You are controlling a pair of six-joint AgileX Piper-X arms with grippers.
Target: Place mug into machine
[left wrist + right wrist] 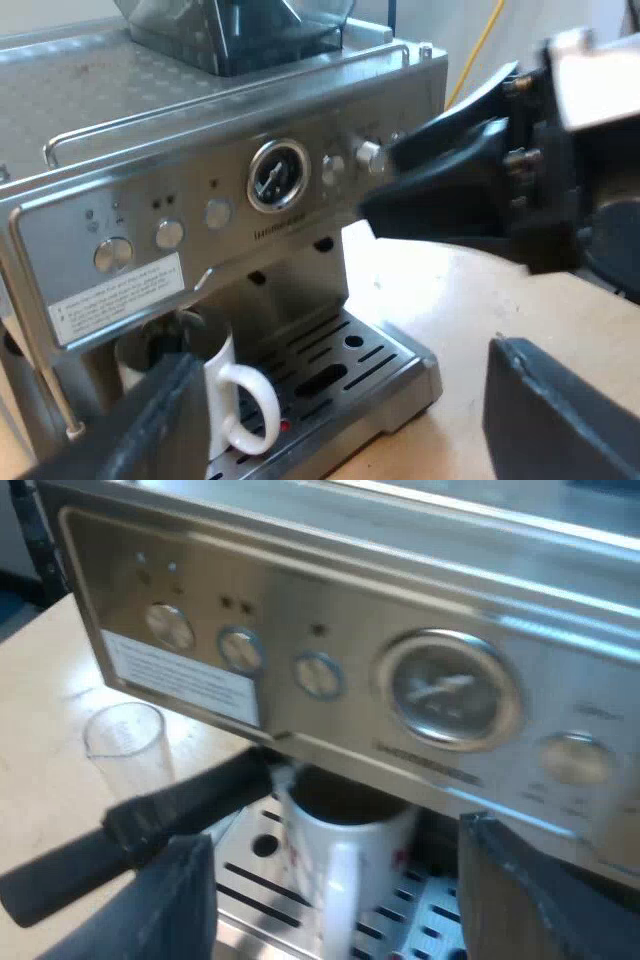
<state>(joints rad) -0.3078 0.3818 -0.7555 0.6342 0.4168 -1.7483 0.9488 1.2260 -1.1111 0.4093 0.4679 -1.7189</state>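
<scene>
Mug [345,875] on tray [250,878], right tool [335,848] spread around

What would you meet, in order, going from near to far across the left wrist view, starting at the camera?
left gripper, jaws open → mug on the drip tray → pressure gauge on the espresso machine → bean hopper

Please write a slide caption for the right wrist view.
White mug on the drip tray of the espresso machine, before the open right gripper; measuring glass nearby.
</scene>
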